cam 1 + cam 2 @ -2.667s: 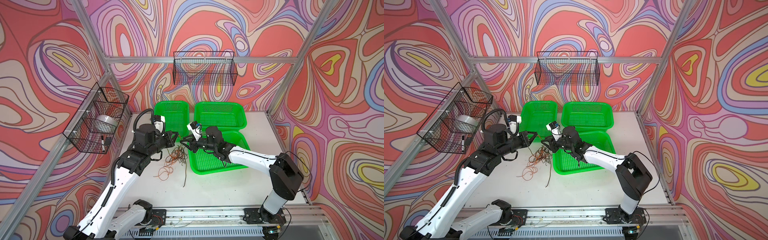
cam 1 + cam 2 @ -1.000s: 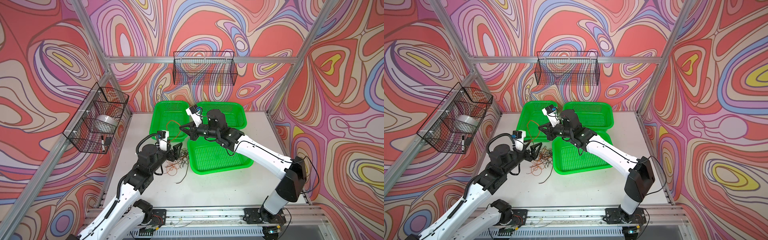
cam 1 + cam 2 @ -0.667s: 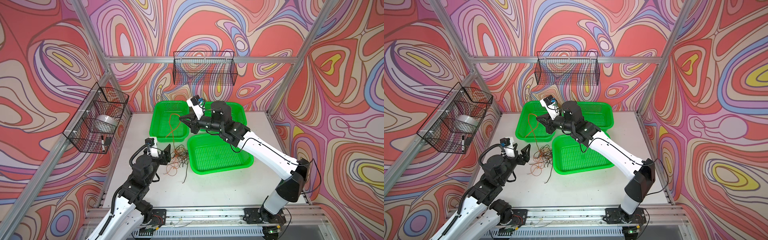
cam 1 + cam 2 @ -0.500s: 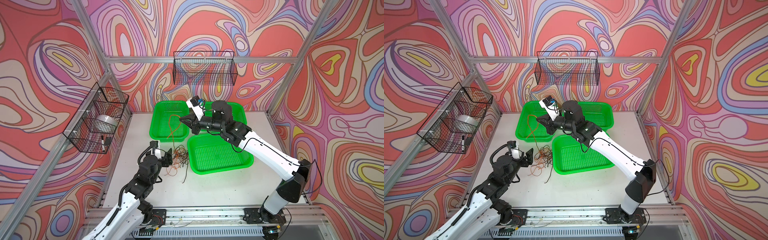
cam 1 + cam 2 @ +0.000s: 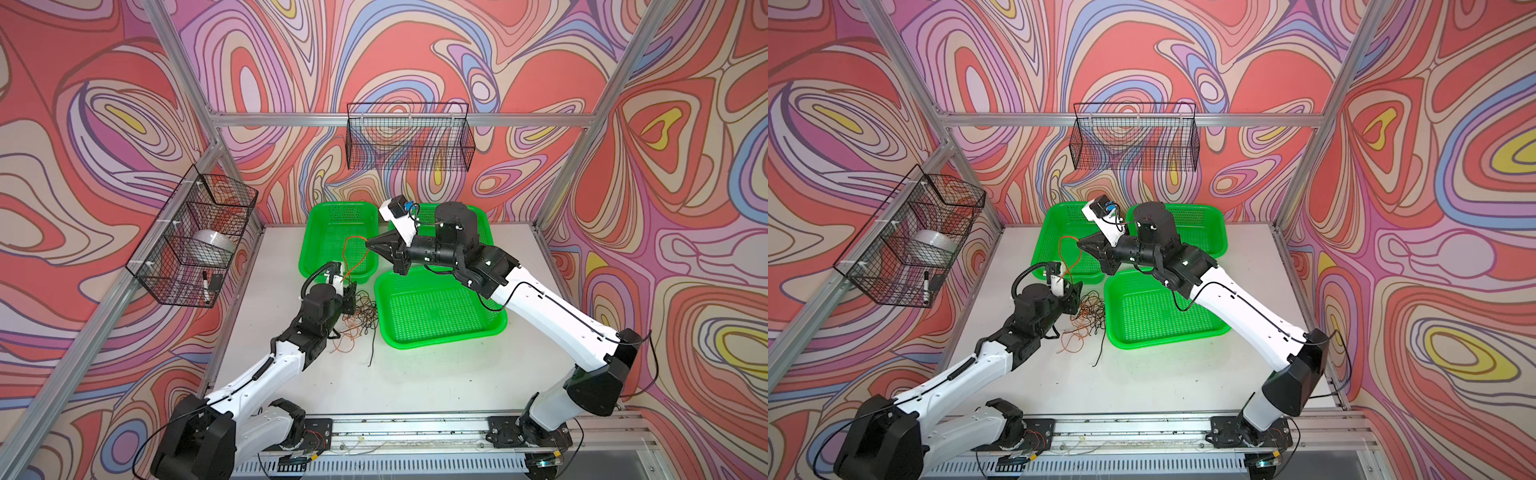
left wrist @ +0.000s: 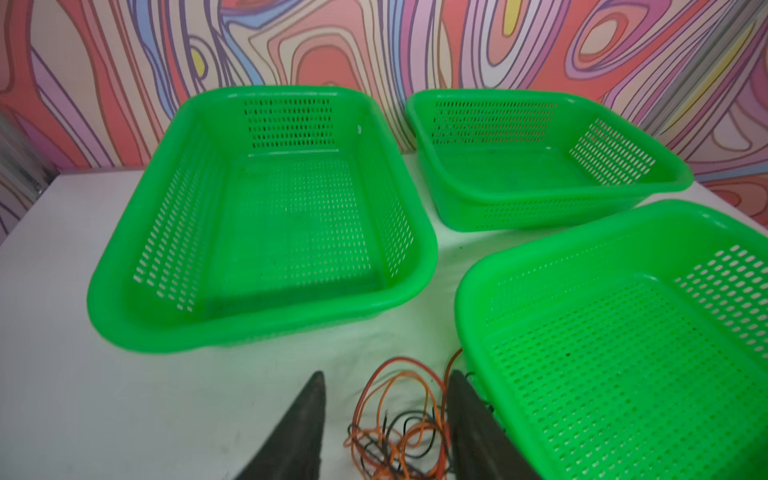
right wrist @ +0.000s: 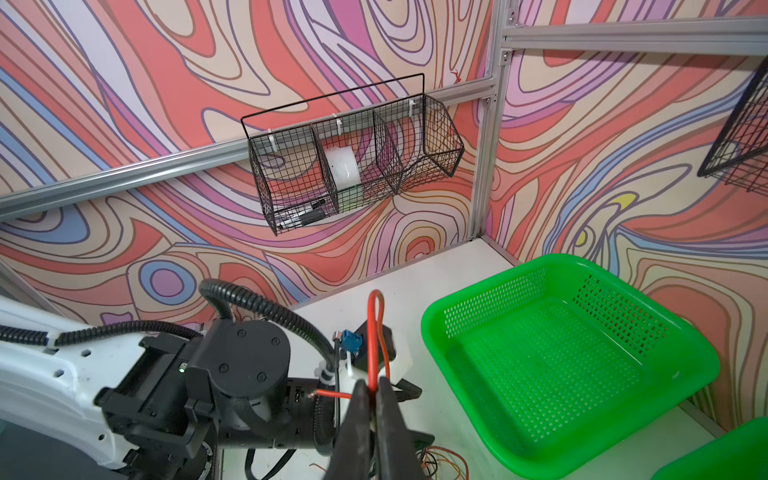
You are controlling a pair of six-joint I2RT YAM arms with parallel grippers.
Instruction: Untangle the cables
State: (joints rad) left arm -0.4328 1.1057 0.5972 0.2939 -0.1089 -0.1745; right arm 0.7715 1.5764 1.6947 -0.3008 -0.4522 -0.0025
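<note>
Left gripper advanced onto cable tangle, jaws part-open astride it.
Right gripper clamped on orange cable, twelve o'clock of tangle.

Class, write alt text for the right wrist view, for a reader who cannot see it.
The right gripper pinches a loop of orange cable, close to the left arm. A green basket sits beside them on the white table.

We see walls papered in swirling red, pink, purple and cream bands, silver aluminium frame rails, two black wire-mesh baskets hung on them, and a flat white tabletop below, evenly lit
</note>
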